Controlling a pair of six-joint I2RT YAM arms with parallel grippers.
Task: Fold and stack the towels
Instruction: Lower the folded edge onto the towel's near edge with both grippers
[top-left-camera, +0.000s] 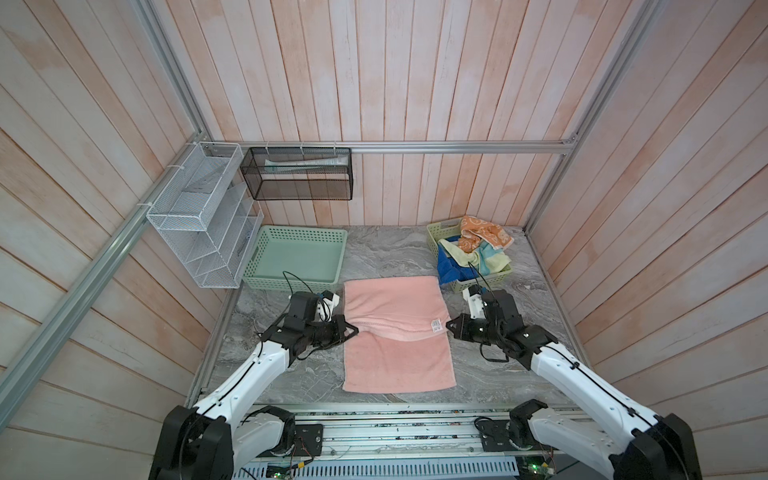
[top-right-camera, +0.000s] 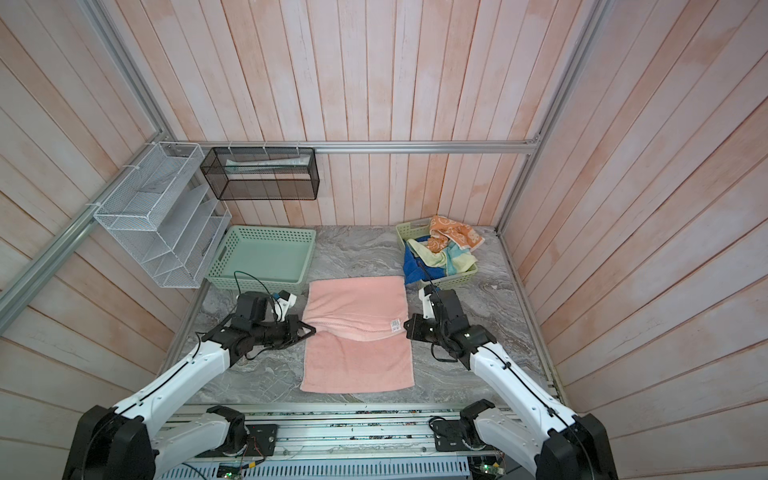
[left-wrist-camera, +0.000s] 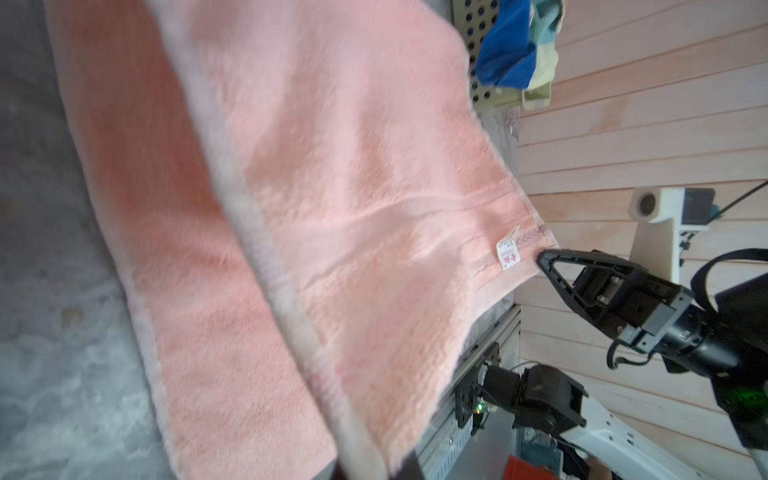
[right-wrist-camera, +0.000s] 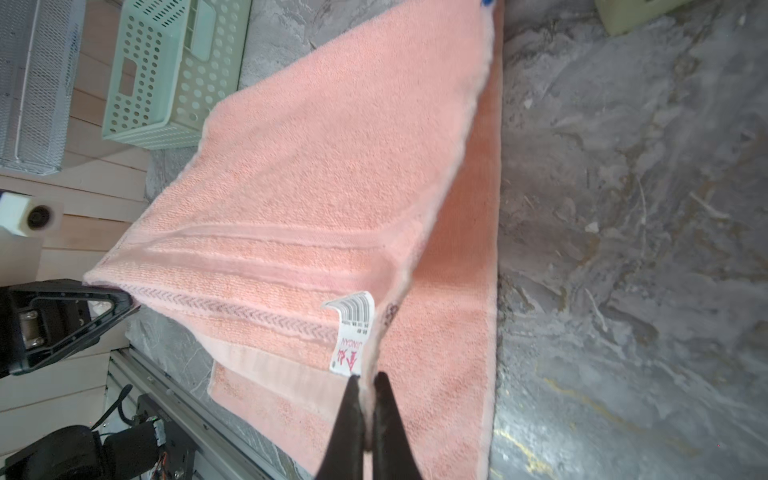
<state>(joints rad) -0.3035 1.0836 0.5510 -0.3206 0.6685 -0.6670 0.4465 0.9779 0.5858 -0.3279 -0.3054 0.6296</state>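
1. Pink terry towel (top-left-camera: 397, 332): it lies in the middle of the grey marbled desk (top-left-camera: 395, 253), long axis running from the near edge toward the back wall. The near half lies flat on the desk. The far half is doubled over, and its hemmed edge hangs raised above the towel's middle, stretched between the two hands and sagging slightly at the centre. A white label (top-left-camera: 435, 325) sits on this edge, just beside the right hand.

2. Left hand (top-left-camera: 355, 331): the jaws are closed and pinch the left corner of the raised edge. The right wrist view shows the black tip (right-wrist-camera: 129, 301) touching that corner.

3. Right hand (top-left-camera: 449, 326): the jaws are closed and pinch the right corner of the same edge. In the right wrist view, the two black fingers (right-wrist-camera: 351, 399) clamp the hem directly below the label.

4. Other towels: an orange towel with cream figures (top-left-camera: 486, 235), a pale yellow towel (top-left-camera: 457, 254) and a royal blue towel (top-left-camera: 451, 272) sit heaped and unfolded in the yellow-green perforated plastic basket (top-left-camera: 434, 230) at the back right of the desk. The blue one hangs over the basket's left wall, close to the pink towel's far right corner.

5. Surroundings: a mint-green perforated plastic basket (top-left-camera: 297, 232) stands at the back left of the desk. A white wire-mesh rack (top-left-camera: 195, 216) and a black mesh basket (top-left-camera: 299, 178) hang on the walls.
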